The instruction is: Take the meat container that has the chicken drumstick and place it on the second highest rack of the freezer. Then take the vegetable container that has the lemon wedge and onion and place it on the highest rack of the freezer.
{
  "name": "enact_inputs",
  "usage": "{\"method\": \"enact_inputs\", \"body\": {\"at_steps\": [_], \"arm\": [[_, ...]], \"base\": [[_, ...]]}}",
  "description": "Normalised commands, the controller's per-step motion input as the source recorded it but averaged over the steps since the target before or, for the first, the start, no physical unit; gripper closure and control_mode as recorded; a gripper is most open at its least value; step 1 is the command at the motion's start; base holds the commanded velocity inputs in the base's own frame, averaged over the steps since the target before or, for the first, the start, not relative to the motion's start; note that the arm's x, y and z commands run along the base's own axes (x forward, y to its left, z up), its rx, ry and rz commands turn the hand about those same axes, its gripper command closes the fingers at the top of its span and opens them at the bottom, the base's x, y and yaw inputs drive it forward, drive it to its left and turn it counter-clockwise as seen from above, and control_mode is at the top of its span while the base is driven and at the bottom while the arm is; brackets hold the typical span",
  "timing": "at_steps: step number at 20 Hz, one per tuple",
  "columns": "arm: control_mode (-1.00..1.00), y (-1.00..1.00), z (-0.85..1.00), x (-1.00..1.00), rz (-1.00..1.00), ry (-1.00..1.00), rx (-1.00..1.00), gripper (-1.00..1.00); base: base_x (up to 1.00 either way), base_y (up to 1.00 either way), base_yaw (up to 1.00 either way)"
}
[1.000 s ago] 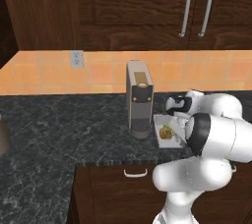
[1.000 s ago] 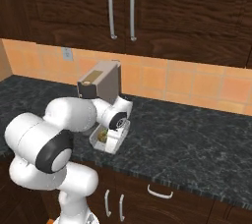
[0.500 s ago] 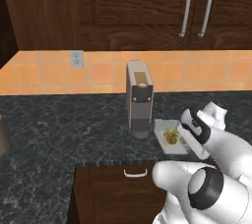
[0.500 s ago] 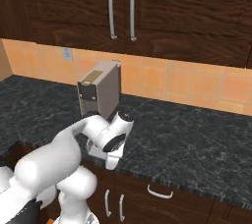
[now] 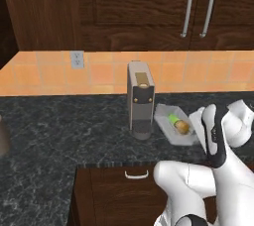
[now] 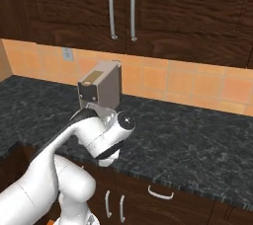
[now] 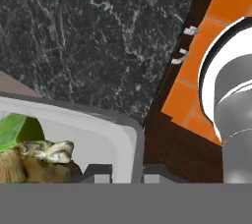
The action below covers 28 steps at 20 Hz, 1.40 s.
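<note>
So the vegetable container (image 5: 173, 130) with the lemon wedge and onion (image 5: 179, 125) in it is in my grip, tilted, over the dark stone counter (image 5: 64, 131) close to its front edge and just to the right of the coffee machine (image 5: 140, 100). In my hand view the tray's grey rim (image 7: 137, 144) runs right between my fingertips (image 7: 98, 171), so my gripper (image 7: 127, 173) is clenched on that wall, with the green wedge and the brownish onion sitting in the tray's lower-left part. I can't tell for sure whether the tray's far corner touches the counter or not. Behind it all there's the orange tile backsplash (image 5: 59, 74) with a wall outlet (image 5: 76, 59), and dark wood cupboards (image 5: 134, 7) with long bar handles above. Below the counter edge there's a drawer with a small white pull (image 5: 136, 174). From the right base camera my own arm covers the tray, and the coffee machine pokes up just behind my wrist.
</note>
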Motion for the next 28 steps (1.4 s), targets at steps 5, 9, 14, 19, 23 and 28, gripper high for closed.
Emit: {"method": "enact_inputs", "body": {"at_steps": [5,9,14,19,23,28], "arm": [[-1.0,0.2,1.0,-0.4,-0.35,0.05,0.03,1.0],[-1.0,0.32,1.0,-0.49,-0.4,0.29,-0.01,1.0],[-1.0,0.21,1.0,-0.67,-0.37,0.3,-0.07,1.0],[-1.0,0.18,0.68,-0.87,-0.3,0.27,-0.17,1.0],[-1.0,0.33,0.14,-0.65,-0.12,0.14,-0.35,1.0],[-1.0,0.05,-0.04,-0.3,0.13,-0.24,-0.24,1.0]], "base": [[0.0,0.0,0.0],[0.0,0.0,0.0],[0.0,0.0,0.0],[0.0,0.0,0.0],[0.0,0.0,0.0],[0.0,0.0,0.0]]}}
